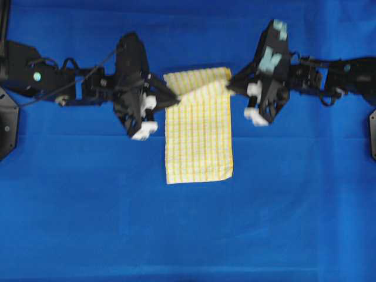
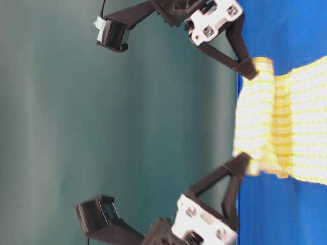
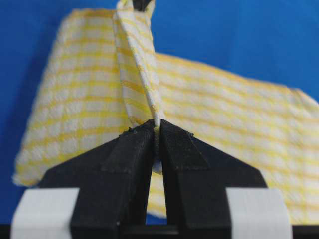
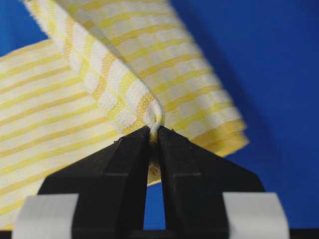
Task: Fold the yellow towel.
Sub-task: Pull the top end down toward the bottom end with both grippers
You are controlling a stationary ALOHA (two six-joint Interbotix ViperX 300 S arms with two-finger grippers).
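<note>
Both grippers were clamped on the yellow towel (image 1: 198, 138): the left gripper (image 1: 174, 98) pinched its left edge and the right gripper (image 1: 230, 87) its right edge, each with jaws pressed tight on a bunched fold of cloth. Beneath them, the blue table cover (image 1: 188, 235) spanned the whole work surface. On it, near the middle, lay the towel, its lower part flat and its upper part lifted between the two grippers. From the left wrist view, the left gripper's black fingers (image 3: 127, 164) met on a raised ridge of cloth.
</note>
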